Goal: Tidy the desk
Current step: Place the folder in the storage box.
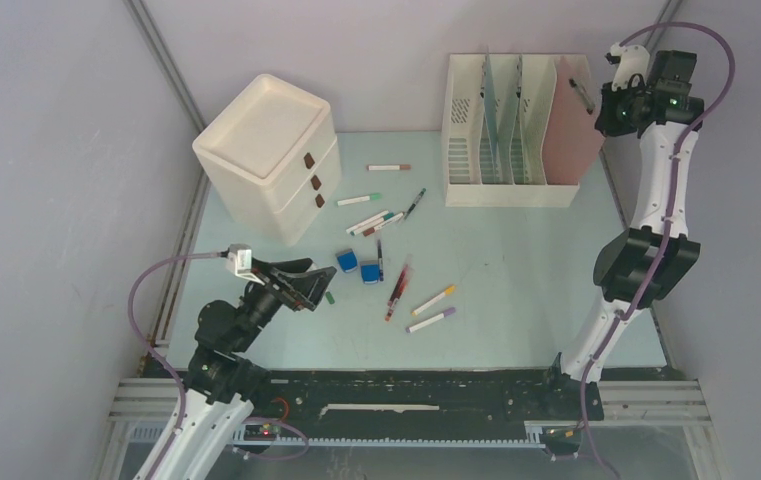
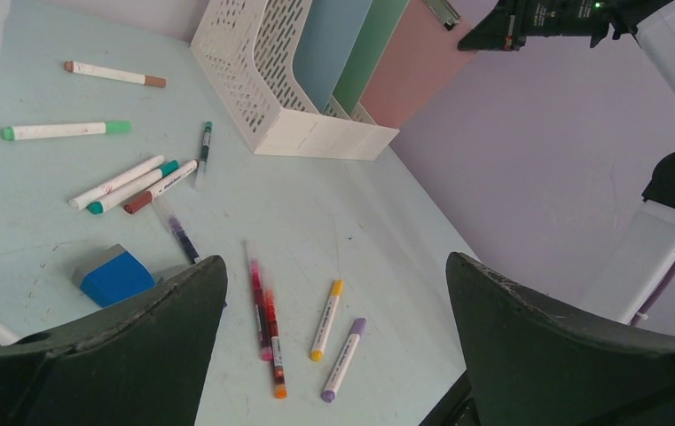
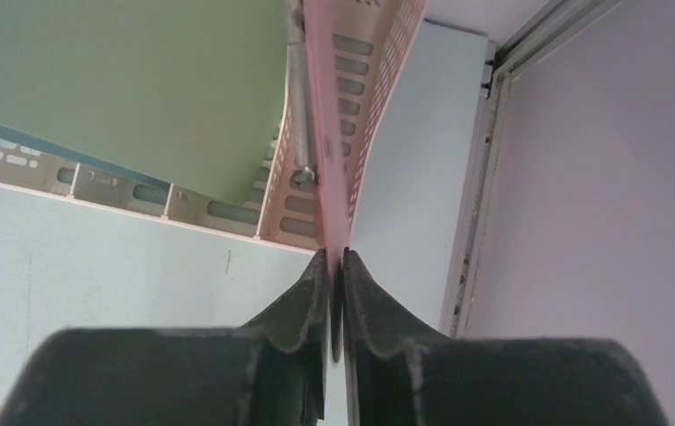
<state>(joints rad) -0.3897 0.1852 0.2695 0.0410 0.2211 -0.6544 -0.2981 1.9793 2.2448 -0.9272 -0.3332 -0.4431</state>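
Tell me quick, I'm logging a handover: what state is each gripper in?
Left gripper: open, holding nothing.
Right gripper: closed on the pink clipboard edge.

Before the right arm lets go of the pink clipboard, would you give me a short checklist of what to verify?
1. Is the pink clipboard inside the file rack, against its right wall: ok.
2. Has the clipboard bottomed out in its slot: cannot tell.
3. Is the right gripper closed on the clipboard's edge: ok.
4. Is the left gripper open and empty: ok.
5. Are the markers and erasers cleared off the desk: not ok, they lie loose.
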